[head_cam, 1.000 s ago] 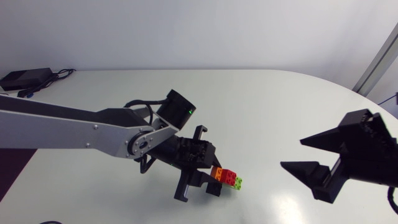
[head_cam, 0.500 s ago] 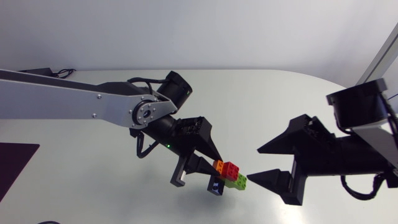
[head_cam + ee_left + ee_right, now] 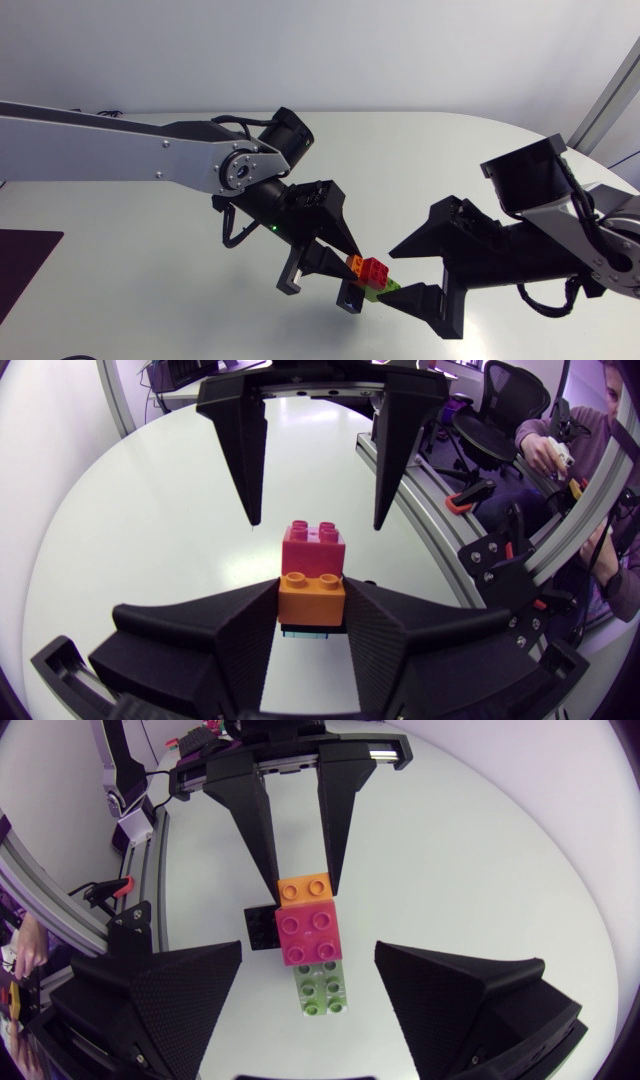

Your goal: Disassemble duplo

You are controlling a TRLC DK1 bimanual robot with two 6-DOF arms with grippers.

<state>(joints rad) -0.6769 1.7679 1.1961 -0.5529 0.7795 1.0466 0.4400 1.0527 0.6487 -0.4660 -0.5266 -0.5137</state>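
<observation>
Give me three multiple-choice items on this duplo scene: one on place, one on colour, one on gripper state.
1. The green brick lies nearest: A left gripper; B right gripper; C neither.
2. The brick between the orange brick and the green one is: A blue; B red; C yellow.
3. The left gripper is: A open; B shut on the green brick; C shut on the orange brick.
Answers: 1 B, that end lies between its open fingers; 2 B, the red brick sits mid-row; 3 C, both fingers press its sides.

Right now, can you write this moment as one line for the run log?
left claw: shut on orange brick | right claw: open, either side of green brick, not touching | duplo stack: orange-red-green, joined
</observation>
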